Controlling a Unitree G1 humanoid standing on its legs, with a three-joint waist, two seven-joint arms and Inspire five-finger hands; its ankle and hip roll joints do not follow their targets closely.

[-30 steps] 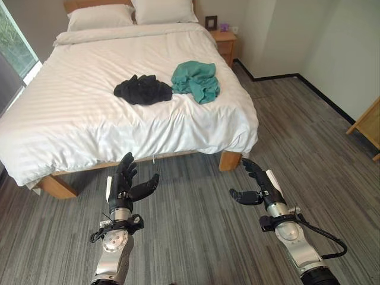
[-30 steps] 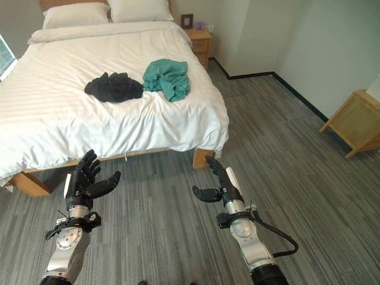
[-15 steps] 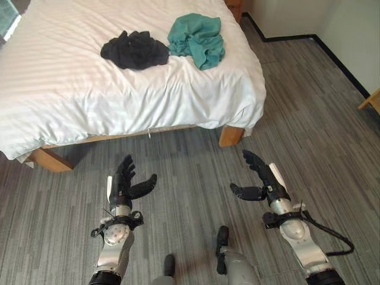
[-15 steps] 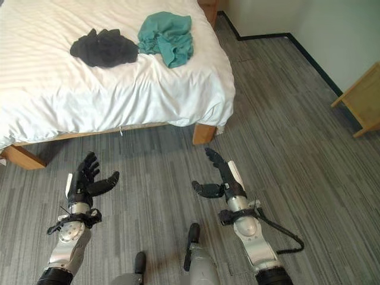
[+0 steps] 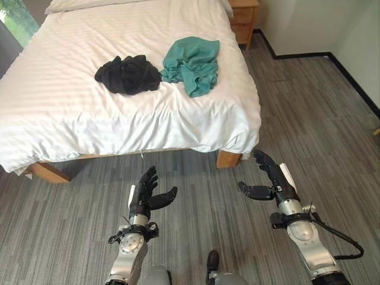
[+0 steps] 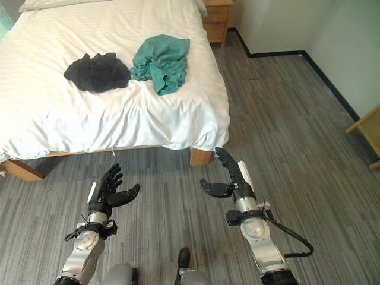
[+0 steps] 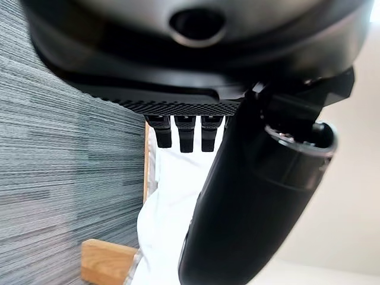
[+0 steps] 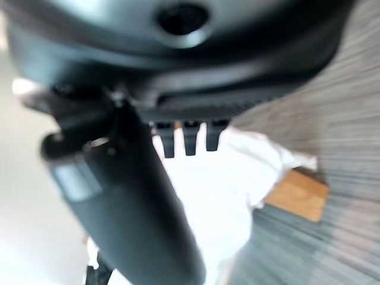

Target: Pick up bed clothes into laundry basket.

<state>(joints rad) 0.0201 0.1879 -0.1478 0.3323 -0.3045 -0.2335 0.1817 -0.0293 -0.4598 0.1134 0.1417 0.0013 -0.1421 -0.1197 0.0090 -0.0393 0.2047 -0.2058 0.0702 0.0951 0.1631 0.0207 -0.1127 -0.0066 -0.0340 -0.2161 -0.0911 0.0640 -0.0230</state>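
Note:
A crumpled black garment lies on the white bed, and a teal garment lies just to its right near the bed's right edge. Both sit well beyond my hands. My left hand is held over the floor in front of the bed, fingers straight and empty. Level with it, my right hand hovers below the bed's near right corner, also open and empty. In the left wrist view the straight fingers point at the bed's white cover.
Grey striped carpet runs around the bed. The bed's wooden leg stands at the near right corner, another at the near left. A wooden nightstand stands beside the bed's head, at the far right.
The camera has tilted up and the view has shifted, so more of the bed shows. Both hands stay open; the left one now sits further right in the view.

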